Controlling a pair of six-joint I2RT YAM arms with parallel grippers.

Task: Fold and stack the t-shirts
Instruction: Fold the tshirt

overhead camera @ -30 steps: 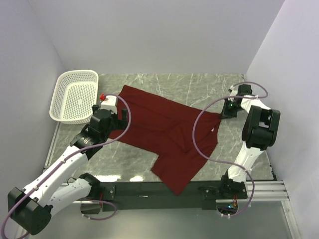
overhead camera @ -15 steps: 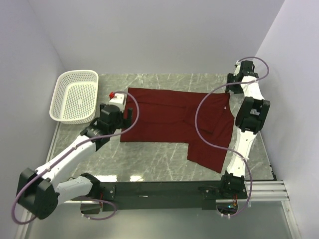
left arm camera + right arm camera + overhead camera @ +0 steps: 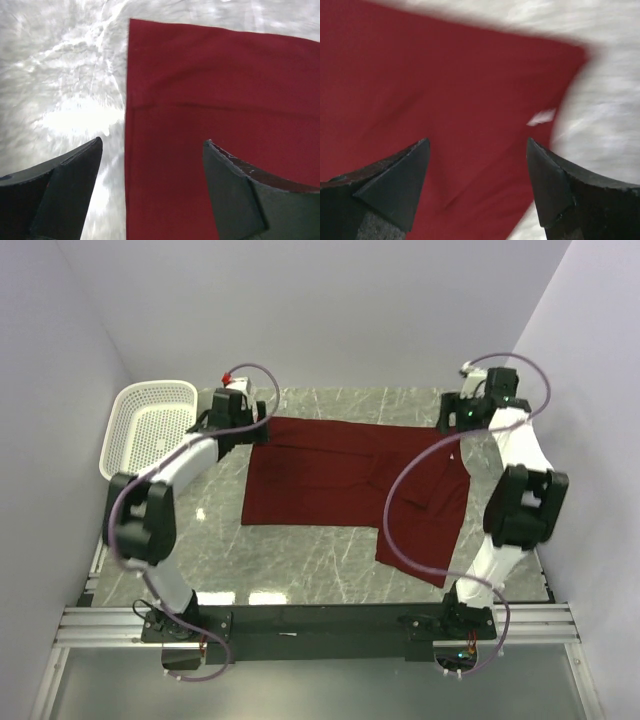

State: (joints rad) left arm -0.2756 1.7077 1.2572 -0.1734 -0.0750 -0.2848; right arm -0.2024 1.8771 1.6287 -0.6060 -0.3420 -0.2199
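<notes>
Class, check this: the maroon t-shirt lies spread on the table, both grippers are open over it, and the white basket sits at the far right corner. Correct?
No. The top external view shows the white basket at the far left corner, not the right. The rest holds: the maroon t-shirt lies spread, the left gripper and right gripper open over it.

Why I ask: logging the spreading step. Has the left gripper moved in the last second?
Yes. The left gripper went toward the back wall, from beside the white perforated plastic basket's near end to beside its far end.
</notes>
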